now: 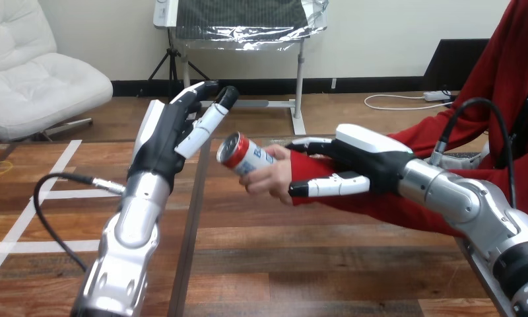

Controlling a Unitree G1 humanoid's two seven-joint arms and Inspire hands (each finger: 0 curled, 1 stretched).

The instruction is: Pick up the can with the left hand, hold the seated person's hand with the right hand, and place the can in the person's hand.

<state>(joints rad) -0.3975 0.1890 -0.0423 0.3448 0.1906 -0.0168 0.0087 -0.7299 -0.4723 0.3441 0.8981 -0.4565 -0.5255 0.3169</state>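
**A:** Head view, then: where is the can?

**B:** The can (243, 154) is up off the table (301, 264), a little toward 10 o'clock from the picture's middle. It lies tilted in the person's hand (274, 177). Its silver top faces 10 o'clock and its red and white body runs back toward 4 o'clock. The person's hand grips it with the thumb above and the fingers below.

**A:** And the left hand?

**B:** The left hand (172, 135) is raised at 9 o'clock of the can, on the silver left arm (129, 231), which climbs from 7 o'clock of the picture. Its fingers (205, 125) are straight and slightly spread, pointing to 1 o'clock, and they hold nothing. They are near the can, but a gap shows between them and it.

**A:** The right hand?

**B:** The right hand (373, 162) is at 3 o'clock of the can, on the right arm (459, 198), which comes in from 4 o'clock. Its fingers (311, 142) lie close together over the top of the person's wrist (314, 165), which is in a red sleeve. Its thumb (330, 186) reaches along beneath, at 6 o'clock of the wrist. The wrist sits loosely between the two. The fingertips point to 9 o'clock and stop short of the can.

**A:** So which hand touches the can?

**B:** Only the person's hand.
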